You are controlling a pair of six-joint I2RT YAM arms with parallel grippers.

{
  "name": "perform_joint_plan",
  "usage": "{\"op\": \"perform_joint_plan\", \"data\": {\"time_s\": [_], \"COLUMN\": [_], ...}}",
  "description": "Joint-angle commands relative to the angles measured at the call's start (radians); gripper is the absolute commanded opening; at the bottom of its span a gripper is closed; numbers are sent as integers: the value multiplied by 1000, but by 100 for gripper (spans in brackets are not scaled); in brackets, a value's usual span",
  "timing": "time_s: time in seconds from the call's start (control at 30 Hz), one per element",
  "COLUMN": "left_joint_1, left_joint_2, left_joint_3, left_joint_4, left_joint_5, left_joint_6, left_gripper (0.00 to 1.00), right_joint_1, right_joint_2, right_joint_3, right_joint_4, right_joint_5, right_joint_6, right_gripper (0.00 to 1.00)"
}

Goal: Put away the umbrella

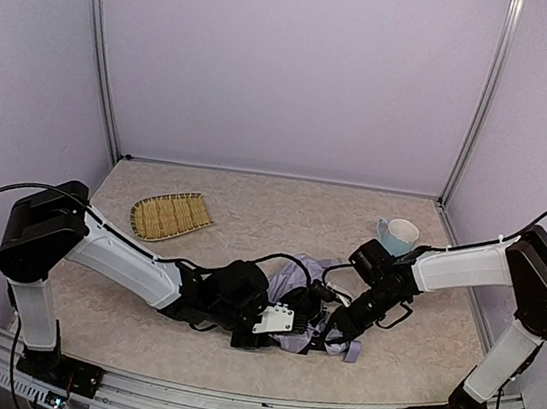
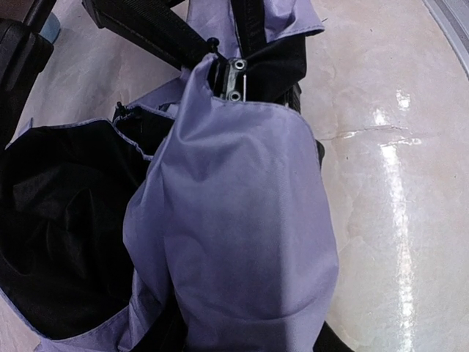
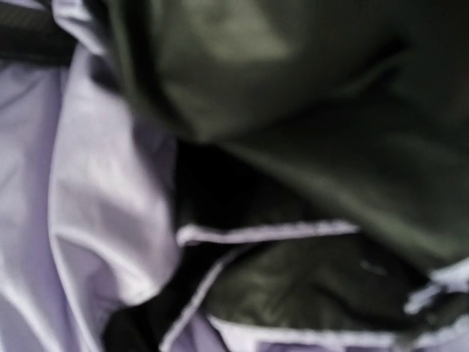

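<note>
Umbrella collapsed, not yet bundled or put away.
The umbrella (image 1: 297, 271) is seen crumpled mid-bench (image 1: 252, 212) by the near edge, between the left gripper (image 1: 278, 321) and right gripper (image 1: 336, 326); both are buried in fabric, so their grip cannot be told.

Umbrella (image 2: 234, 242) matt lavender cloth, black lining; tray (image 1: 171, 215) woven straw; table (image 2: 396, 183) glossy, marbled.

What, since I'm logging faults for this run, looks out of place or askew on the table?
The umbrella lies front-centre in a crumpled heap, lavender canopy bunched, black underside turned outward, metal rib ends poking out. The woven tray and mug look ordinary; nothing spilled.
</note>
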Motion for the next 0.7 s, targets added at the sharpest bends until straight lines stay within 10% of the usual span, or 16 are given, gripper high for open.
{"op": "perform_joint_plan", "data": {"time_s": [0.0,0.67], "left_joint_1": [17,25], "left_joint_2": [80,92], "left_joint_3": [-48,-37], "left_joint_4": [-192,-204], "left_joint_5": [-13,6], "left_joint_6": [-32,-10], "left_gripper": [41,42], "right_joint_1": [28,29], "right_joint_2": [34,4], "right_joint_3": [69,144], "right_joint_4": [54,-62], "right_joint_5": [-80,112], "right_joint_6": [-20,-6], "right_gripper": [0,38]}}
